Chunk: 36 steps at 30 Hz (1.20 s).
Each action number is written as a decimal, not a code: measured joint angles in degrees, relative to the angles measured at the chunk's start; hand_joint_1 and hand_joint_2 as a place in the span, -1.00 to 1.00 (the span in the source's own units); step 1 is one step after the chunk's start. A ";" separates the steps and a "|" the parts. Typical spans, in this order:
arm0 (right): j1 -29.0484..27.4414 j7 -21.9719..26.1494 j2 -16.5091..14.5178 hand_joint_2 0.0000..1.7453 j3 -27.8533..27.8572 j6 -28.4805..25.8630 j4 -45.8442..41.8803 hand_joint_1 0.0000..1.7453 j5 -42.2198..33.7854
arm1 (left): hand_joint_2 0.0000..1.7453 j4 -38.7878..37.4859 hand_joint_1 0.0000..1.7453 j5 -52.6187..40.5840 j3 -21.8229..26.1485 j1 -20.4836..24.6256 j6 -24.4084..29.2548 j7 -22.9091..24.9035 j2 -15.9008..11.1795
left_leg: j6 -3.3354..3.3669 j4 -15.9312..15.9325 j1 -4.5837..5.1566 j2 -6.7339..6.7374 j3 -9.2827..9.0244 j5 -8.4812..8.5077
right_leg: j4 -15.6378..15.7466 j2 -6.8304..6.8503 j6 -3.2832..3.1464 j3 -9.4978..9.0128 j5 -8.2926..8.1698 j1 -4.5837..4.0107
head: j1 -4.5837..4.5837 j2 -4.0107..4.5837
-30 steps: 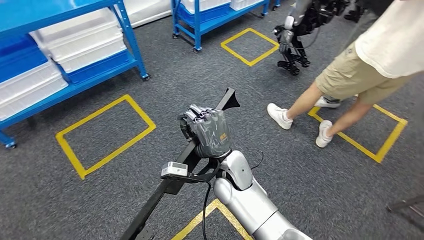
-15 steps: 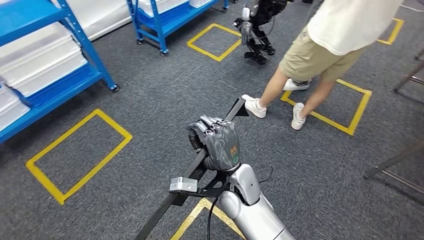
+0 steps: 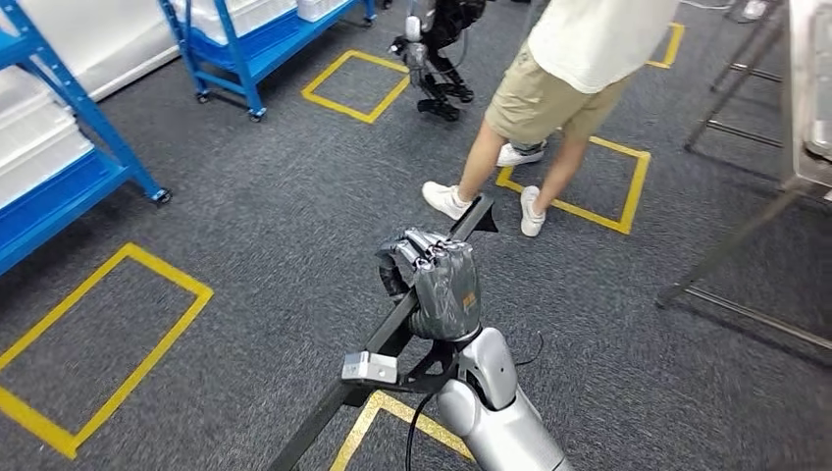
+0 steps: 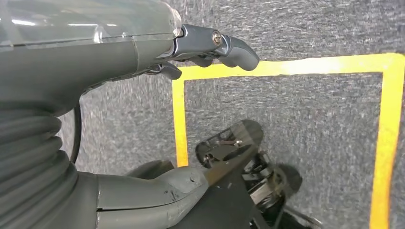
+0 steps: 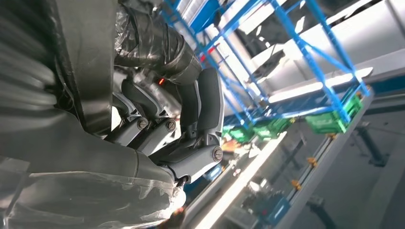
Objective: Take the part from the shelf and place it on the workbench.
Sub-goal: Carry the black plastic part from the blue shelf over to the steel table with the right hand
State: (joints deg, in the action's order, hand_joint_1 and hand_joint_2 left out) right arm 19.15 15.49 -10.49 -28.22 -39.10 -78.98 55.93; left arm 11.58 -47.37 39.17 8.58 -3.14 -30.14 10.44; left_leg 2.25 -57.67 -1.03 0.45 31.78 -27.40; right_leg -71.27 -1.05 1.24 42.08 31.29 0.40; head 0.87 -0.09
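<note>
The part is a long black metal bar [image 3: 394, 329] with a flared tip, slanting up from the bottom of the head view over the carpet. My right hand [image 3: 439, 285] grips it near its upper end, fingers wrapped tight. In the right wrist view the same hand [image 5: 186, 129] has its fingers curled over the dark bar. My left hand [image 4: 95, 57] hangs above the grey carpet with fingers and thumb apart and nothing between them. The workbench [image 3: 806, 108], a metal table on thin legs, stands at the far right.
A person [image 3: 564, 59] in beige shorts and white shoes stands just ahead. Blue shelves [image 3: 69, 177] with white bins line the left, and another blue rack [image 3: 245, 44] is farther back. A small dark robot [image 3: 437, 39] stands behind. Yellow tape squares [image 3: 108, 324] mark the carpet.
The camera has turned right, so the whole scene has shifted left and the workbench has come into view. The person has stayed in place. My right hand still grips the bar the same way.
</note>
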 joint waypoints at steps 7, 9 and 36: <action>-0.24 0.70 0.11 1.00 0.00 0.00 -0.80 1.00 0.12 | 1.00 0.00 -1.00 0.20 0.00 0.19 0.07 -0.17 -0.02 | -0.82 -0.24 0.55 4.46 -0.38 -0.71 | 11.06 4.93 -0.92 -6.57 -5.26 -0.48 | 0.01 0.00; -0.40 0.87 0.07 1.00 0.13 0.00 -1.02 1.00 0.21 | 1.00 0.00 -1.00 0.56 0.01 0.15 0.67 -0.27 0.07 | -1.40 -0.24 0.80 5.52 -0.57 -0.95 | 12.26 4.98 -1.44 -6.96 -5.25 -1.03 | -0.01 0.00; -8.83 8.07 -0.81 1.00 4.76 0.00 -4.24 1.00 -4.09 | 1.00 0.09 -1.00 0.69 1.30 -1.04 0.56 -1.96 -0.98 | -0.24 -0.36 0.35 3.18 0.24 -0.38 | 6.03 2.87 -0.38 -4.66 -3.33 -0.02 | 0.19 0.00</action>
State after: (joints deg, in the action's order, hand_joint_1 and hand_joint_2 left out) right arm 10.32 23.56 -11.29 -23.46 -39.10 -83.21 51.84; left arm 11.68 -46.68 40.46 7.54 -2.57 -32.10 9.46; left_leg 2.01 -58.03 -0.67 3.64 32.02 -27.78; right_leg -65.24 1.82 0.85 37.43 27.96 0.37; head 1.05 -0.09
